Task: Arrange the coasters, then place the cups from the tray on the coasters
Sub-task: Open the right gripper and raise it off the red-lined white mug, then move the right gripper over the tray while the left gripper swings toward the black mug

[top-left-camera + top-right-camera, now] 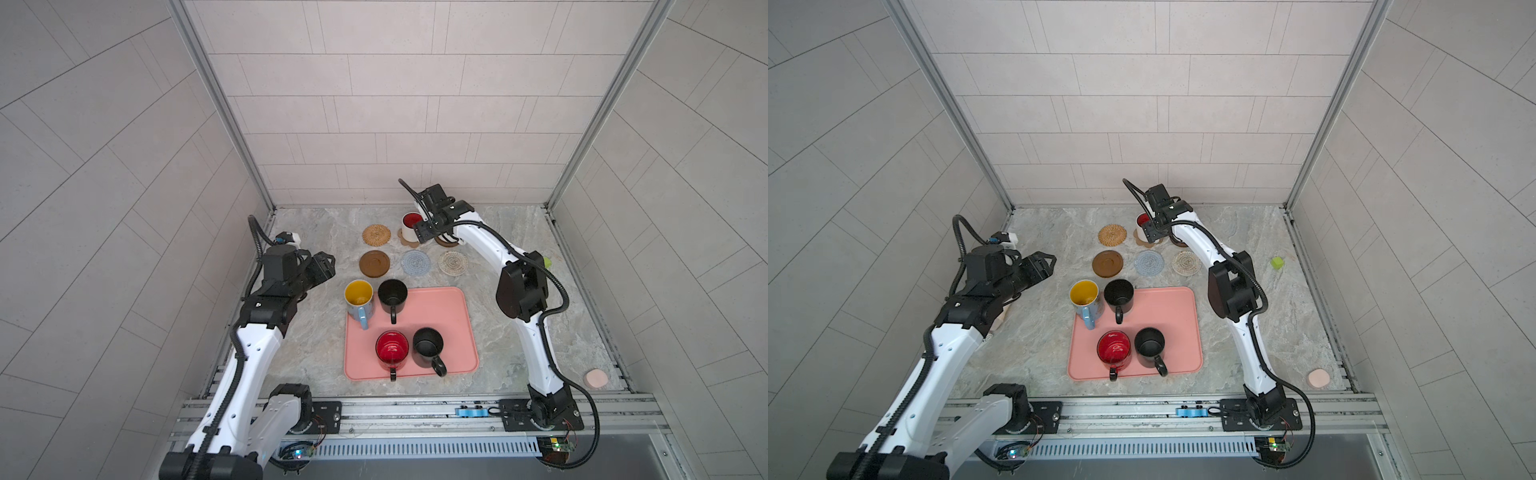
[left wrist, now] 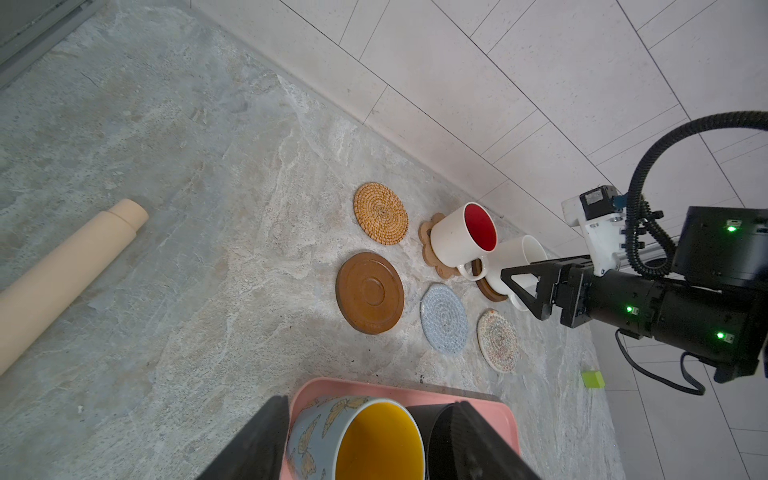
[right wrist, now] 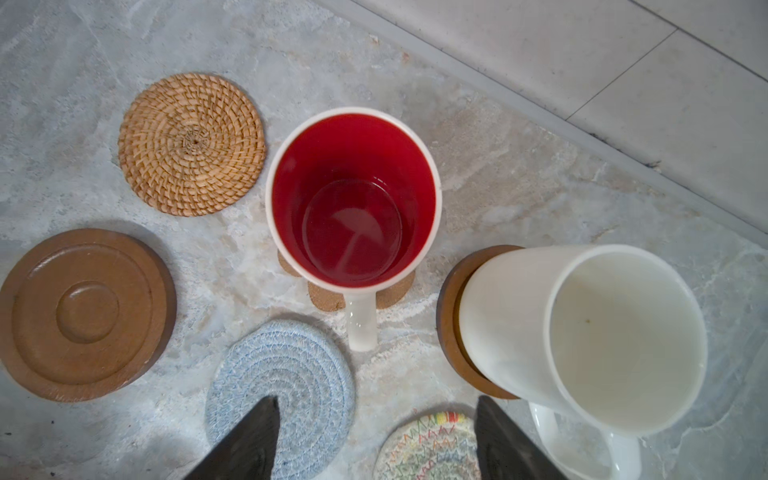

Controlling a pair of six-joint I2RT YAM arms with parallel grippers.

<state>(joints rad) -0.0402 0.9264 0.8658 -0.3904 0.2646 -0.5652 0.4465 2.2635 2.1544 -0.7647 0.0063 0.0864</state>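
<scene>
The marble desk (image 1: pixel 307 345) carries a pale pink round puck (image 1: pixel 595 378), a green cube (image 1: pixel 1276 262) and a beige cylinder (image 2: pixel 66 274) lying flat.

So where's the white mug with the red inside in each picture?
Top view: white mug with red inside, at the back, right of the rattan coaster.
Top view: same spot, partly hidden.
Left wrist view: between rattan coaster and plain white mug.
Right wrist view: mid-picture, on the paw-shaped coaster.
Shared landmark: that rattan coaster.
</scene>
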